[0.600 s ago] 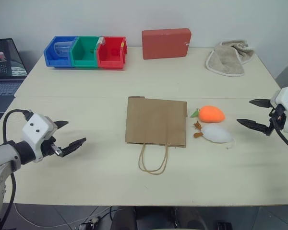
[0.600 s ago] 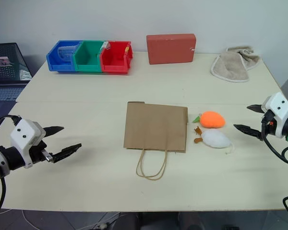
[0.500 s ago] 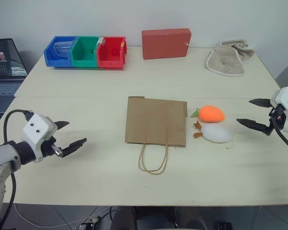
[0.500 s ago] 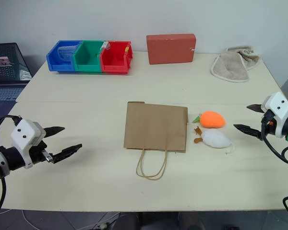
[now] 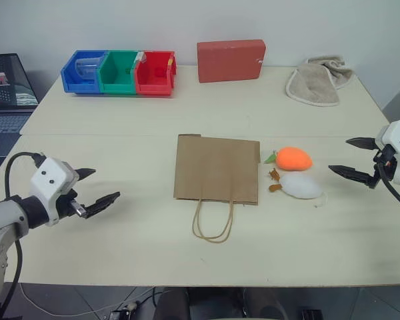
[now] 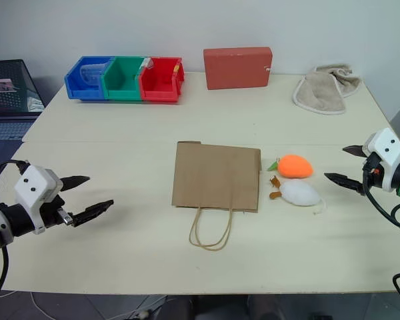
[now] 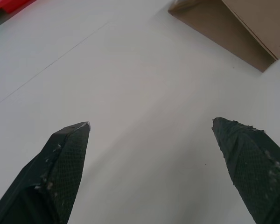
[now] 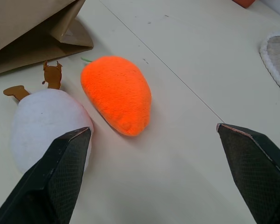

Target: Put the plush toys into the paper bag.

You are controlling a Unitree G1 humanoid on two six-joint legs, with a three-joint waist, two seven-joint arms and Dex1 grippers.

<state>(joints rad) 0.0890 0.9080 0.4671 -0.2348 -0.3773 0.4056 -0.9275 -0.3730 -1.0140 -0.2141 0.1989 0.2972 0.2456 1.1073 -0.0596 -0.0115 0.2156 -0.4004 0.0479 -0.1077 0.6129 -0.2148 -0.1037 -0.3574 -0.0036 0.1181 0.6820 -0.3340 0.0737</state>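
Lying flat at the middle of the cream table (image 5: 120, 253), the brown kraft paper bag (image 5: 217, 168) is the landmark in the head views; its two tan twisted-cord handles (image 5: 212, 221) loop toward the table's near edge. Just right of the bag sit the two plush toys, close together: the orange oval plush toy with a green leaf tip (image 5: 293, 159) on the far side, the white fluffy oval plush toy with small brown feet (image 5: 300, 186) on the near side, feet toward the bag. Well left of the bag, the left gripper (image 5: 93, 190) hovers over bare table with its black fingers spread and nothing between them. Right of the bag, beyond the toys, the right gripper (image 5: 355, 159) is likewise spread wide and empty, pointing at them. Far behind the bag stand a red rectangular box (image 5: 231, 61), a row of blue, green and red plastic bins (image 5: 119, 73) and a beige crumpled towel (image 5: 316, 81).

From the left wrist, two parted fingertips (image 7: 60, 172) frame bare table, with a corner of the bag (image 7: 238, 28) ahead.

From the right wrist, parted fingertips (image 8: 56, 182) frame the orange toy (image 8: 116, 95), the white toy (image 8: 44, 123) touching beside it, and the bag's edge (image 8: 28, 28) beyond.
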